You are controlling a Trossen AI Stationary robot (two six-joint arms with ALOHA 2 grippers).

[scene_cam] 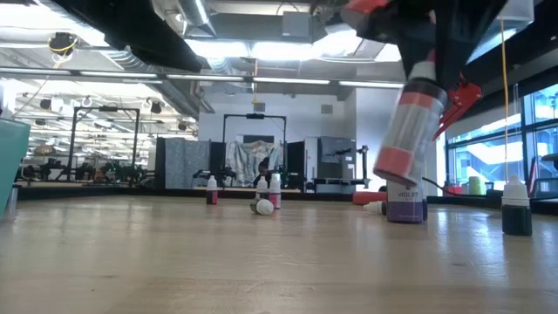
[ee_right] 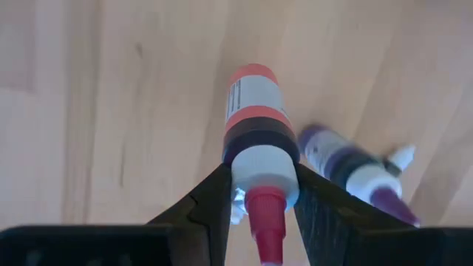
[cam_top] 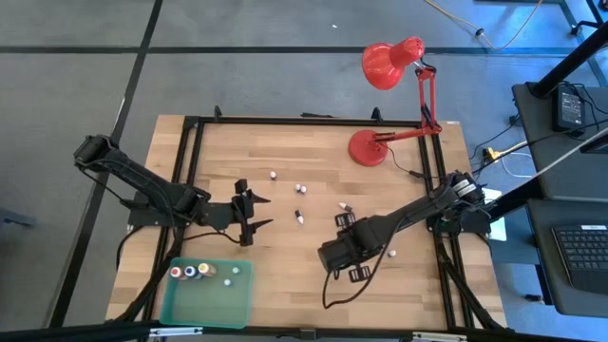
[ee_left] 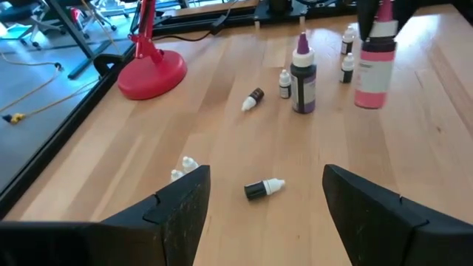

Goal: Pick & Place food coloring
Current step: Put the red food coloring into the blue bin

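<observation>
A pink-red food coloring bottle (ee_right: 253, 103) with a white label and red cap hangs over the table's middle right, with my right gripper (ee_right: 262, 185) shut on it. A violet bottle (scene_cam: 405, 205) stands on its base just beside it. Small food coloring bottles lie scattered on the wood, one dark with a white tip (ee_left: 264, 189) in front of my left gripper (ee_left: 266, 174). That gripper is open over the table's left middle (cam_top: 255, 217) and holds nothing. A green tray (cam_top: 237, 304) at the near left holds several small bottles. My right gripper pinches the pink-red bottle between its two fingers at the white shoulder (ee_right: 264, 166) just below the red cap. The fingers come from above, pointing down. The bottle hangs cap up, slightly tilted, its bottom (scene_cam: 394, 164) clear of the table.
A red desk lamp (cam_top: 389, 66) stands on its round base (cam_top: 369, 147) at the far right. A dark bottle (scene_cam: 516, 209) stands on the table. Tiny bottles (cam_top: 273, 176) (cam_top: 299, 187) (cam_top: 298, 218) dot the middle. A black frame (cam_top: 190, 152) borders the table.
</observation>
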